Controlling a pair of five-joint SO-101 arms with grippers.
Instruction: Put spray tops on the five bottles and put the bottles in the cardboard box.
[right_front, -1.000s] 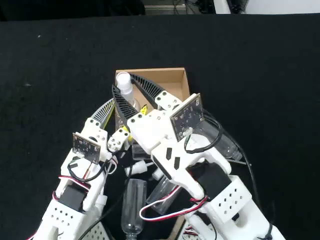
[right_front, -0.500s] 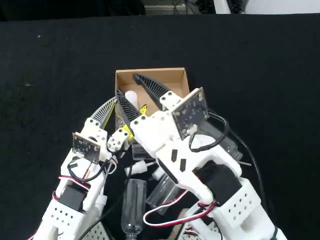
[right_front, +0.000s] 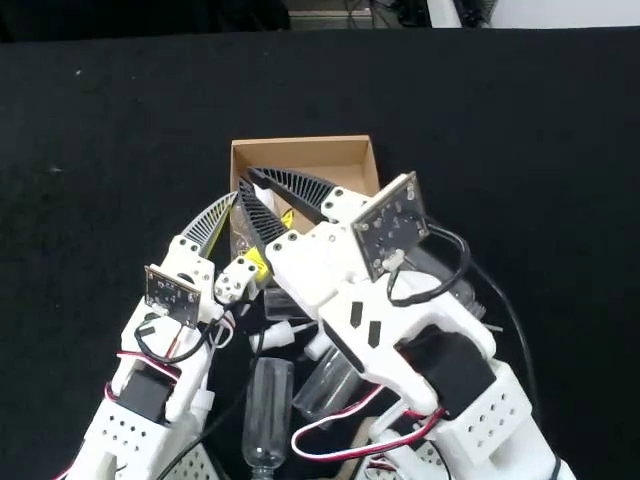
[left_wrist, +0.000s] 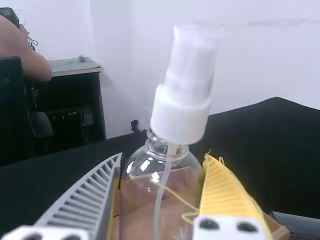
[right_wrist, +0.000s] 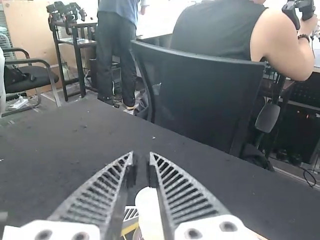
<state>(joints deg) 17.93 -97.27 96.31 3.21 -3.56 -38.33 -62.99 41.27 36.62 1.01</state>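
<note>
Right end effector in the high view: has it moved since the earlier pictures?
Yes. The right end effector has drawn back from the far wall of the cardboard box toward the arms, and it has closed.

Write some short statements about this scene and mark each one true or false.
1. The left tool holds a clear plastic bottle with a white spray top. True.
2. The brown cardboard box lies upside down. False: its open side faces up.
3. A second clear bottle lies on its side on the black table. True.
4. The right tool is spread wide open. False: its fingertips are close together.
</note>
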